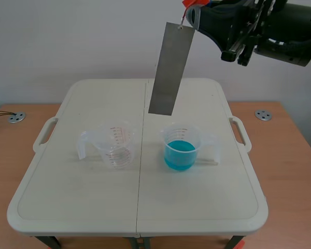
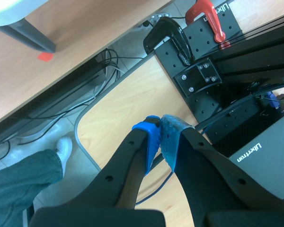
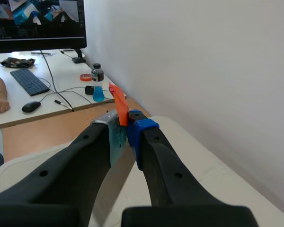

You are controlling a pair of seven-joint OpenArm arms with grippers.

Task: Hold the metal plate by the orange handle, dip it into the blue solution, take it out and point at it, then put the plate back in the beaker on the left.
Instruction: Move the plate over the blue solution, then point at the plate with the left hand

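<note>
Right pincer [image 1: 194, 13] closed on the orange handle [image 1: 189, 4], with the metal plate [image 1: 170, 70] hanging aslant high over the tabletop [image 1: 93, 202]. The plate is clear of both vessels, its lower edge above and behind the beaker of blue solution [image 1: 181, 147]. The empty beaker [image 1: 115, 145] stands to the left. Left pincer [image 2: 160, 137] has its pads pressed together on nothing and is off the tabletop, aimed at the wooden surface by the robot's mount. Whether the plate has been dipped cannot be told. The pointing and the return to the empty beaker appear not yet done.
</note>
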